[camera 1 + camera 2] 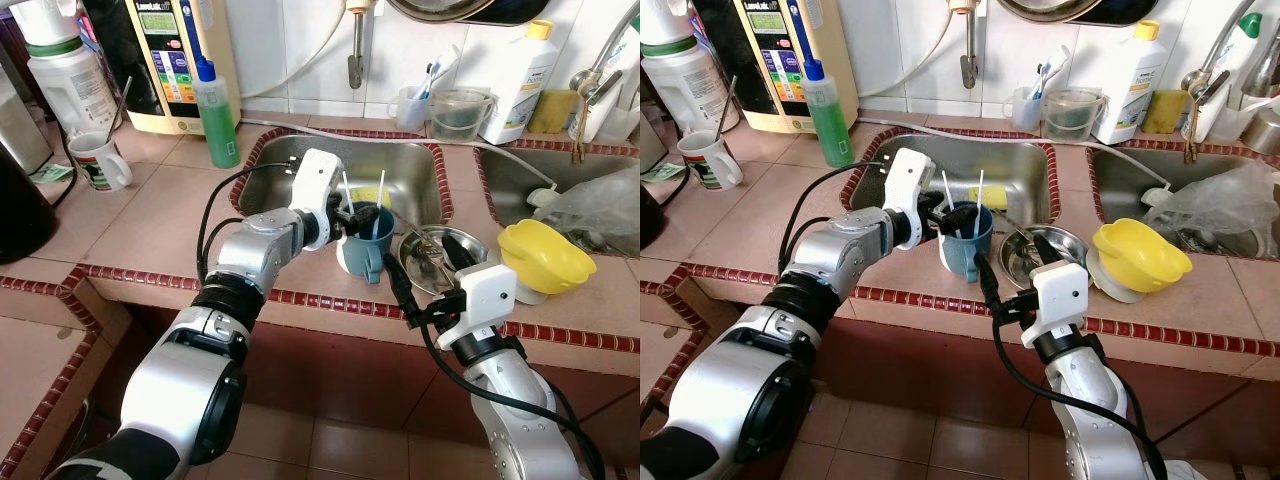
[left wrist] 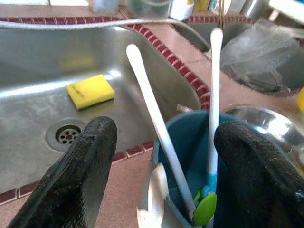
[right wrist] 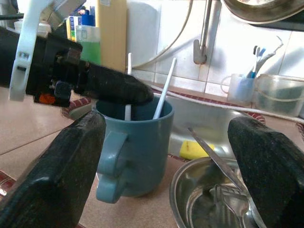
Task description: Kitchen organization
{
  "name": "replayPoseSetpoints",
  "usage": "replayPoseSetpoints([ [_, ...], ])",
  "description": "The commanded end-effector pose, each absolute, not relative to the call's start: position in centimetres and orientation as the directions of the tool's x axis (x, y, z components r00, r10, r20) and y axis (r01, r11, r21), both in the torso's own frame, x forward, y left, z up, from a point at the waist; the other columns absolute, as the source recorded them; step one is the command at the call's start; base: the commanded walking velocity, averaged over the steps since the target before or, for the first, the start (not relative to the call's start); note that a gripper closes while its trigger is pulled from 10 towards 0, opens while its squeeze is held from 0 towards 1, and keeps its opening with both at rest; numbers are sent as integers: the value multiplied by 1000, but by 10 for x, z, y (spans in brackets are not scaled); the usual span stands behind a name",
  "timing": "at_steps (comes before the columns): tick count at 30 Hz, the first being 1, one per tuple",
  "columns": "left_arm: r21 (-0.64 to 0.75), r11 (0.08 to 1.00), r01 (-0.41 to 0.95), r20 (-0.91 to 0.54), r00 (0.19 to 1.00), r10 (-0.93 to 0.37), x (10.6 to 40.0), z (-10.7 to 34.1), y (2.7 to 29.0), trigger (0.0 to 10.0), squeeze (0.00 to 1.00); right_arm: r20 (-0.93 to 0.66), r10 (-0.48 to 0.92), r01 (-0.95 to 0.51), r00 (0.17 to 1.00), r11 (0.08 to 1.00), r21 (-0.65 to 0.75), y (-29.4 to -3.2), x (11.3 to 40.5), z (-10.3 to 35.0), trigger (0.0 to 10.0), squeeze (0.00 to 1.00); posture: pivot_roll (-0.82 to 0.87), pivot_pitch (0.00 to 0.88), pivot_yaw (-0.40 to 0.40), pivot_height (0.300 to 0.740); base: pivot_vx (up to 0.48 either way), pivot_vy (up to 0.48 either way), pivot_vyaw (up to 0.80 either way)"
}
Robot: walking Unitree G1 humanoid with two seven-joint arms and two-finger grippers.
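A blue mug (image 1: 362, 247) stands on the tiled counter edge just in front of the sink (image 1: 415, 165). Two white-handled utensils (image 2: 156, 118) lean inside it. My left gripper (image 1: 350, 214) reaches over the mug's rim from the left, open, one black finger over the mug's mouth and the other beside the mug, holding nothing. To the right of the mug sits a steel bowl (image 1: 448, 250) with metal cutlery in it. My right gripper (image 1: 1015, 262) hovers open at the counter's front edge, facing the mug and the steel bowl, with nothing between its fingers (image 3: 71, 161).
A yellow sponge (image 2: 90, 90) lies in the sink basin near the drain. Stacked yellow and white bowls (image 1: 545, 260) sit at the right, a green bottle (image 1: 215, 110) and a white mug (image 1: 95, 160) at the left. Cups and bottles line the back wall.
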State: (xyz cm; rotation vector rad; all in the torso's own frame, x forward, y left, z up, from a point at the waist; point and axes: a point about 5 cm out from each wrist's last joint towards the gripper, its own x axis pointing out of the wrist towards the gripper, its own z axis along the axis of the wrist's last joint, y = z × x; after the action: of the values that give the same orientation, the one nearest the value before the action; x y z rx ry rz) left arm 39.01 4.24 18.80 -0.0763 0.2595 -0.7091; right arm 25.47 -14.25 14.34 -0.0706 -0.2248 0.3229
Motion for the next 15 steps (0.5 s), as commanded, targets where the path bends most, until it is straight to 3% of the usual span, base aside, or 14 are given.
replayPoseSetpoints([
  [1,-165,748,643,-183,725,-664,393,200,40,10000,0,223,327,-308,918,944,-117,-142,254,148,10000,0,-53,0,77,740,0,0,0],
  [11,-240,692,680,-114,689,-716,392,214,30,9882,0,223,323,-303,920,945,-121,-144,255,149,10000,0,-55,0,75,740,0,0,0],
  [13,-256,681,686,-108,680,-725,392,214,28,6235,0,223,320,-300,921,946,-121,-144,255,149,10000,0,-55,0,75,740,0,0,0],
  [14,-260,678,688,-104,678,-728,391,215,28,1961,0,223,320,-299,921,947,-121,-144,255,149,10000,0,-58,0,77,740,0,0,0],
  [15,-259,674,691,-101,675,-731,391,215,27,902,0,224,319,-298,921,947,-122,-144,255,149,10000,0,-58,0,77,740,0,0,0],
])
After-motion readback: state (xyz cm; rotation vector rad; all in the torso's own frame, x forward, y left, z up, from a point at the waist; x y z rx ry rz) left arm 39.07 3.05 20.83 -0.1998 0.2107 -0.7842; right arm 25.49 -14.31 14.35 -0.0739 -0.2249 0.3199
